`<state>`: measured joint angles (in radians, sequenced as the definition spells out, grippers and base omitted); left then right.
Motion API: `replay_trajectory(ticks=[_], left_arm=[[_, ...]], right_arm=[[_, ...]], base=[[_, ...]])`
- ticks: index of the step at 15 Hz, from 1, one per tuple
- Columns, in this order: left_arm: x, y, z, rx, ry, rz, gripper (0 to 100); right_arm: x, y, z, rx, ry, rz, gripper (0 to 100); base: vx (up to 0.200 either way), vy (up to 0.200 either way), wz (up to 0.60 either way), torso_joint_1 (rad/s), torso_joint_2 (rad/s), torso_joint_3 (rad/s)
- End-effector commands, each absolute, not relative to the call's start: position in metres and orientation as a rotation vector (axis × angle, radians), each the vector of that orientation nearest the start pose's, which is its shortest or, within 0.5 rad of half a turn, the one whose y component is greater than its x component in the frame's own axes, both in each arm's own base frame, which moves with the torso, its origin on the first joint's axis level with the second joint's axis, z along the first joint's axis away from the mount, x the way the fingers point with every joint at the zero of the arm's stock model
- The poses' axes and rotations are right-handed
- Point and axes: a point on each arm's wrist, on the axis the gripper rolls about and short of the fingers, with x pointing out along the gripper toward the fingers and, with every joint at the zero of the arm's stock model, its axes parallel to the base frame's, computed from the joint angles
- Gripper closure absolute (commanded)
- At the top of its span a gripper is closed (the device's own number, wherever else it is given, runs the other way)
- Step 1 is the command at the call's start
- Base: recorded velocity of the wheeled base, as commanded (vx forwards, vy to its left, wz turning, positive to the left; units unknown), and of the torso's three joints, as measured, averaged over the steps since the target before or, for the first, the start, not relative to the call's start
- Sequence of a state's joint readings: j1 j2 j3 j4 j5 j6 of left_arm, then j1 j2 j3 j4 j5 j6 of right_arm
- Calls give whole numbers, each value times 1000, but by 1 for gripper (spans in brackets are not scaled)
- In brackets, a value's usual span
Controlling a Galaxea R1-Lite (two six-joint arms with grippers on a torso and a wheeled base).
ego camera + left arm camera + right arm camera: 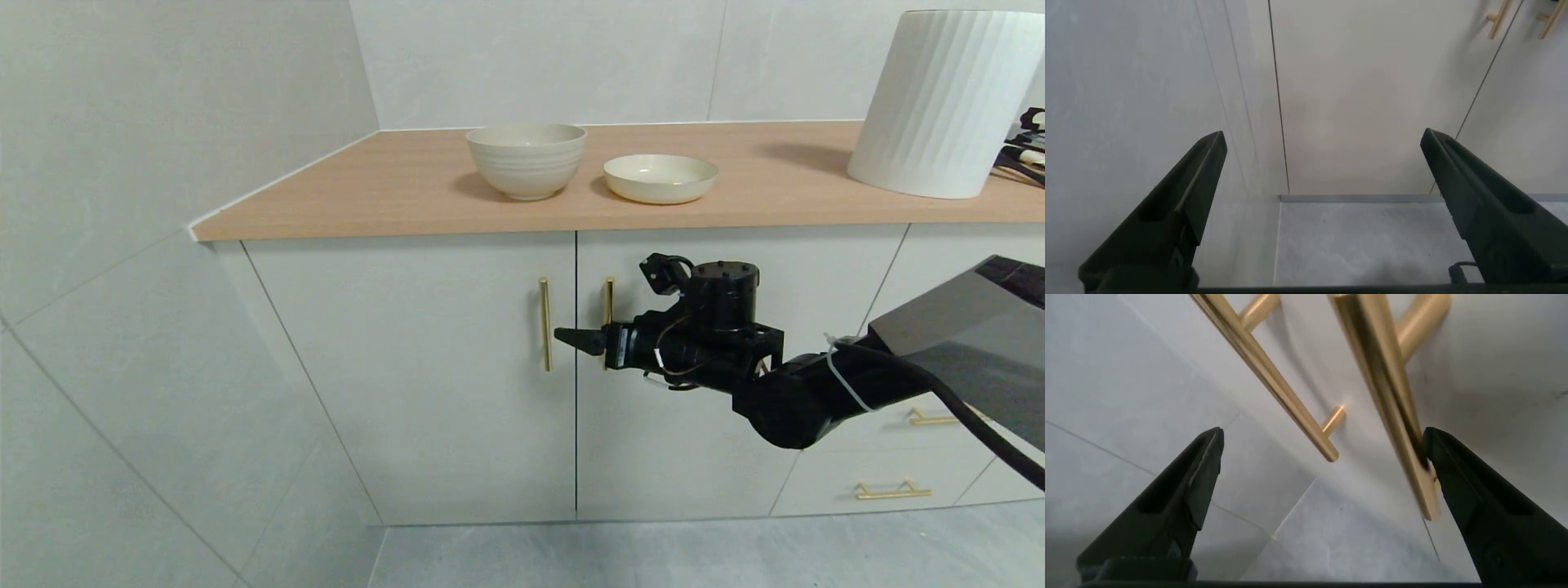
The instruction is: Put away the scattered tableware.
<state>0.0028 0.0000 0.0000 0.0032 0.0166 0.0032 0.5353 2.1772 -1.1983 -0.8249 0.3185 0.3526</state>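
Since both dishes sit on the countertop (392, 188) with the cupboard shut below, the step in hand reads as getting a door open.

Landmark: door seam (575, 425).
- Bowl (526, 159): up and left of the seam, on the top.
- Plate (660, 177): up and just right of the seam, near the bowl, not touching.
- Left handle (544, 324) just left of the seam, right handle (608, 298) just right.
- Right gripper (571, 336): level with the handles, tip in front of the seam, between the two bars. Jaws spread, nothing held. Its wrist view frames both brass bars between the fingers, one finger close beside a bar.
- Left gripper (1323, 143): low and well left of the seam, near the floor, jaws spread, empty.

Doing it well, as I judge:
- Take one bar only. With both inside the spread, closing could pinch the pair and lock the doors together.
- Shift off the seam toward the chosen bar, centre it, and clamp mid-length, away from the standoffs.
- Pull along the door's arc, not straight out, since a thin bar could slip or twist.
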Motion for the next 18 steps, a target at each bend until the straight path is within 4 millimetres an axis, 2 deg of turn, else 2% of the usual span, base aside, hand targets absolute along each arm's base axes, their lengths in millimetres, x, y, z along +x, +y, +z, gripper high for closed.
replay_trajectory(ticks=[1, 7, 13, 18], left_arm=[[-23, 0, 75, 3, 3, 20, 0], [-23, 0, 75, 3, 3, 20, 0], [-23, 0, 75, 3, 3, 20, 0], [-23, 0, 75, 3, 3, 20, 0]], right_arm=[[367, 227, 127, 314, 311, 816, 0], [358, 235, 125, 326, 332, 839, 0], [347, 230, 130, 323, 340, 843, 0], [320, 216, 138, 318, 378, 903, 0]], base=[[0, 0, 0, 0, 0, 0], [0, 0, 0, 0, 0, 0], [0, 0, 0, 0, 0, 0], [0, 0, 0, 0, 0, 0]])
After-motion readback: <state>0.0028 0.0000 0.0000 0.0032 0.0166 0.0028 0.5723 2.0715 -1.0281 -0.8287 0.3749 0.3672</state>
